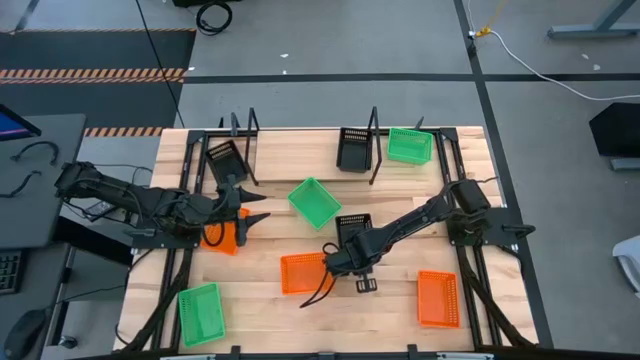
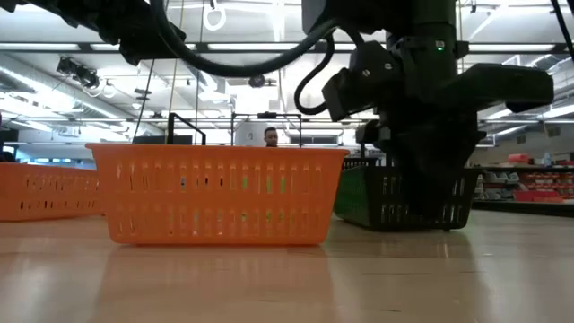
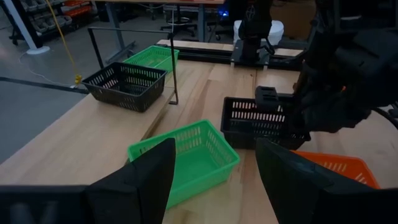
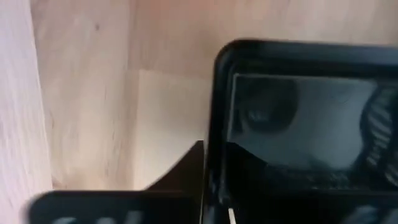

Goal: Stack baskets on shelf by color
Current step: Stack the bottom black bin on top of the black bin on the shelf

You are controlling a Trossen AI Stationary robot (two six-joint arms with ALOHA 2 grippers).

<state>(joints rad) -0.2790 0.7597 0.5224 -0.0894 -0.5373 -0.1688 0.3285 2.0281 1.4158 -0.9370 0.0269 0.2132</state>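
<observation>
Baskets [image 1: 303, 272] dot pale wood table [image 1: 270, 160]; right gripper [image 1: 350, 252] pinches black basket [image 1: 354, 226]; left gripper [image 1: 252, 213] spread.

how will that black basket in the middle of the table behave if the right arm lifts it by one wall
Held by one wall at the right gripper, the black basket would probably hang tilted. Its perforated mesh walls suggest it is light for its size and may flex slightly. The flat bottom and low sides make tipping unlikely when it is set down.

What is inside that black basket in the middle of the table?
The right gripper reaches down into the black basket, closing on its wall. The arm covers most of the inside; nothing else shows there.
</observation>
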